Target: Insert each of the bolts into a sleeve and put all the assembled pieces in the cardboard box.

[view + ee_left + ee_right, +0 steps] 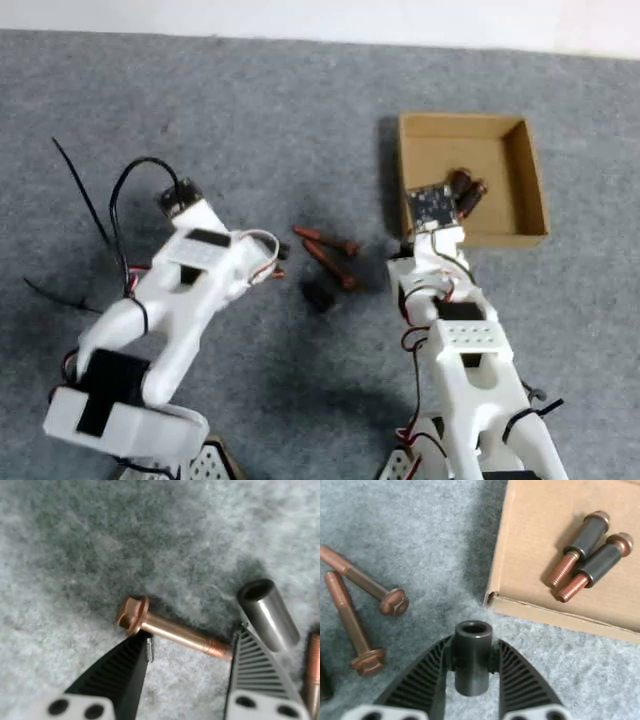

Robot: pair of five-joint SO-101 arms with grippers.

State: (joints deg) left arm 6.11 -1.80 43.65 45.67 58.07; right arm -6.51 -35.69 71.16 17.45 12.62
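Grey felt covers the counter [250, 120], and the loose parts lie on it between the two arms.

Left side: the left tool [192, 647] has its fingers [125, 672] apart, straddling one copper bolt [170, 630] that lies flat on the felt. One tip sits right under the bolt's flanged head, and I cannot tell whether it touches. The other tip is near the threaded end. Nothing is gripped.

Just beside that second tip lies a loose sleeve [267, 615]. It is dark metal and on its side, and I can see into its open bore.

Middle: two spare bolts [325, 241] lie side by side on the felt, angled in a V, heads toward the right arm [470, 350]. They are apart from the box.

Right side: the right tool [472, 647] is clamped on a held sleeve [472, 667], black, with a finger pressed to each flank and its open bore facing the wrist camera. It sits over the felt, just outside the near corner of the box [492, 599]. I cannot tell whether the sleeve's lower end rests on the counter.

The box is cardboard with an open top. Two assembled pieces [580, 545] lie on its floor, each a bolt through a dark sleeve. They are side by side and touching, with threads sticking out one end and heads at the other.
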